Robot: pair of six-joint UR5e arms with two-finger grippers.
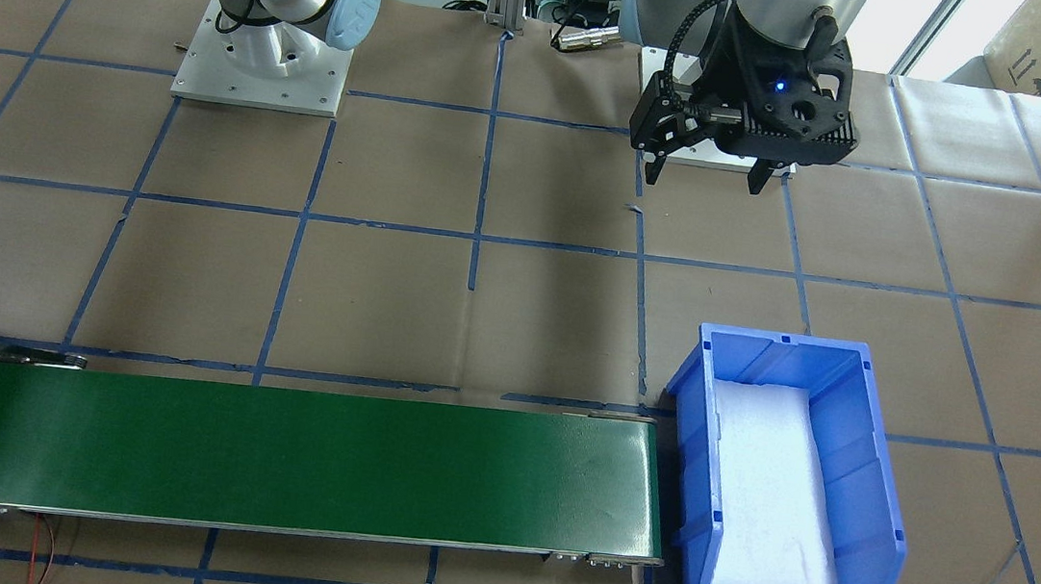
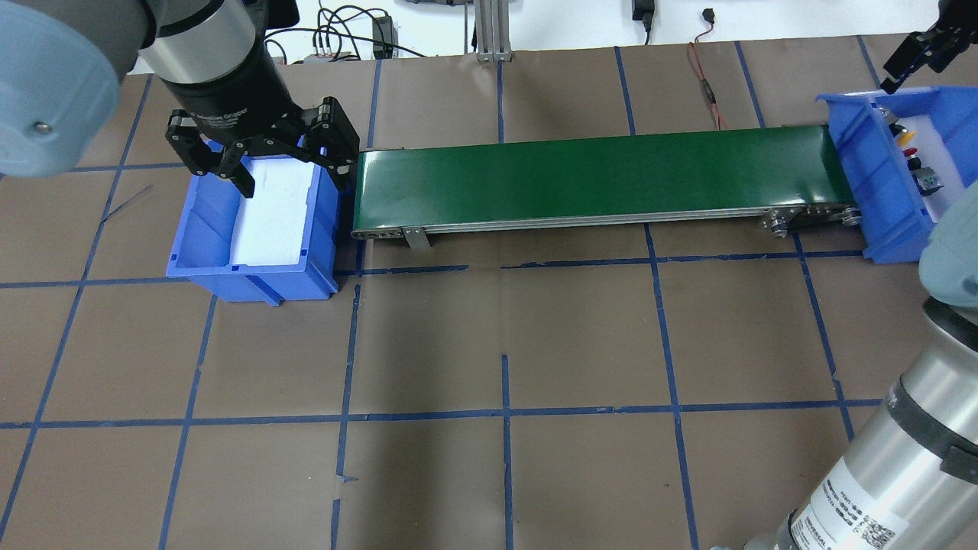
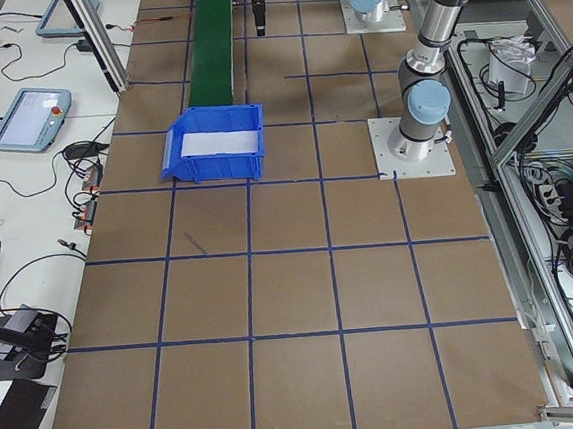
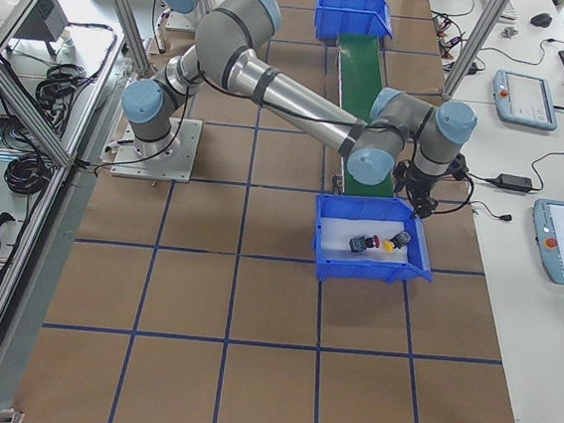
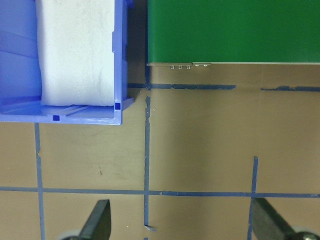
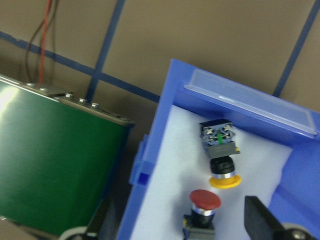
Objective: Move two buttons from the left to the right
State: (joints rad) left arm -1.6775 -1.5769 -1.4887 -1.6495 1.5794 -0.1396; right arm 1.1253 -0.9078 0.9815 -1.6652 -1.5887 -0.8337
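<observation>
The red button [image 6: 205, 199] and the yellow button [image 6: 224, 181] lie on white foam in the blue right bin [image 6: 150, 170]. The yellow one lies on its side with its grey block away from the red one. Both also show in the exterior right view: red button [image 4: 363, 244], yellow button [image 4: 389, 246]. My right gripper [image 6: 180, 225] is open and empty above this bin, apart from the buttons; it also shows in the overhead view [image 2: 921, 50]. My left gripper [image 2: 263, 156] is open and empty, raised high near the blue left bin [image 2: 252, 267], which holds only white foam.
A green conveyor belt [image 2: 596, 179] runs between the two bins. The table is brown paper with a blue tape grid [image 2: 504, 412]. The left arm's base plate [image 3: 413, 148] and the right arm's base plate [image 1: 259, 61] stand on the robot's side of the table.
</observation>
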